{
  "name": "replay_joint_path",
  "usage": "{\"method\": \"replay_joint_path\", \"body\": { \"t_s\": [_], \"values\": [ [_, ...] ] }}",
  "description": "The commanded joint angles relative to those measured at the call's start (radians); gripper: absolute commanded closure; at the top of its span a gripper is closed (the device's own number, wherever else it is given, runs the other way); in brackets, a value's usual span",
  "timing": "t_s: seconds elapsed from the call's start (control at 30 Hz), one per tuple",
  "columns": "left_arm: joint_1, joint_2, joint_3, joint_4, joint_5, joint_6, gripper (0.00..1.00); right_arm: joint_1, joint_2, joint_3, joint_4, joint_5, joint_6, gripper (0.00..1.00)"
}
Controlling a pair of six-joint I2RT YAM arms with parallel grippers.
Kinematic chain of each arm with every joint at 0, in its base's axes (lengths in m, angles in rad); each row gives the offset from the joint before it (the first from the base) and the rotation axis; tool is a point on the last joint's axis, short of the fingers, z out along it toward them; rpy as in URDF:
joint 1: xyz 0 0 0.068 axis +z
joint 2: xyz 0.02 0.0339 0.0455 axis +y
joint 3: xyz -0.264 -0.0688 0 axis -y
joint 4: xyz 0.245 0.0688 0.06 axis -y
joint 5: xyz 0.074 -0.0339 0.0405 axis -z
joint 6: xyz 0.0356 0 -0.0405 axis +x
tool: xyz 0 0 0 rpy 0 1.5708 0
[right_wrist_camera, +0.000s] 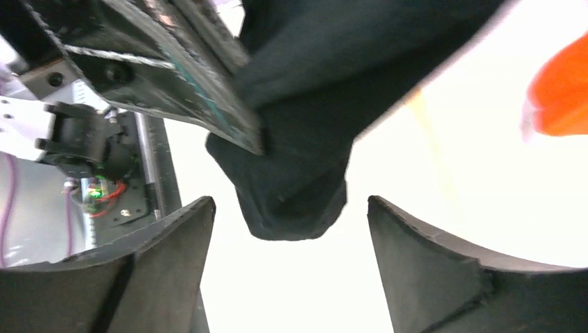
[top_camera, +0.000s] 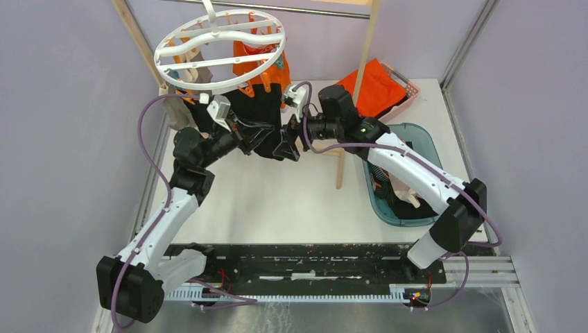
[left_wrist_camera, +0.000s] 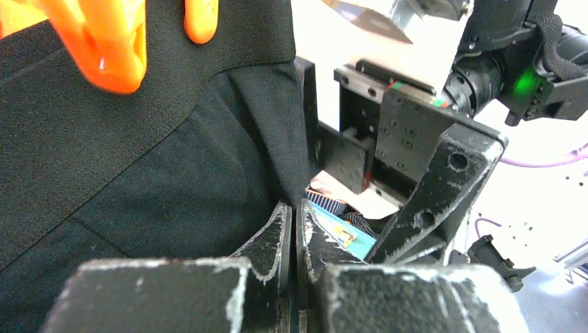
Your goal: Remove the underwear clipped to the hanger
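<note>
The white ring hanger (top_camera: 220,52) hangs at the top with orange pegs (left_wrist_camera: 114,41). The black underwear (top_camera: 260,111) hangs clipped below it. The orange underwear (top_camera: 262,66) hangs behind it and the beige-grey one (top_camera: 182,104) to the left. My left gripper (top_camera: 270,146) is shut on the lower right edge of the black underwear (left_wrist_camera: 152,159), as the left wrist view (left_wrist_camera: 295,205) shows. My right gripper (top_camera: 287,149) faces it, open. In the right wrist view (right_wrist_camera: 290,208) the black underwear's bottom corner (right_wrist_camera: 305,159) hangs just ahead of its fingers, untouched.
A teal bin (top_camera: 435,156) with clothes stands at the right. A pink basket (top_camera: 410,89) holding a folded orange cloth (top_camera: 374,87) is behind it. The wooden post (top_camera: 352,118) of the frame stands just right of the grippers.
</note>
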Motion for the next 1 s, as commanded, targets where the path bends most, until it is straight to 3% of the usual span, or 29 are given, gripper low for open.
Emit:
{"method": "replay_joint_path", "body": {
  "t_s": [0.0, 0.23, 0.6, 0.97],
  "values": [
    [-0.004, -0.027, 0.036, 0.001, 0.03, 0.065, 0.97, -0.041, -0.093, 0.069, -0.041, 0.095, -0.055, 0.06],
    [0.009, -0.033, 0.052, -0.052, 0.11, 0.116, 0.97, -0.065, -0.094, 0.219, -0.082, -0.027, -0.088, 0.11],
    [0.013, -0.036, 0.059, -0.051, 0.19, 0.122, 0.97, -0.064, 0.117, 0.529, 0.004, -0.123, 0.056, 0.16],
    [0.012, -0.037, 0.032, 0.015, 0.223, 0.077, 0.97, -0.072, 0.272, 0.678, 0.054, -0.146, 0.169, 0.21]
  ]
}}
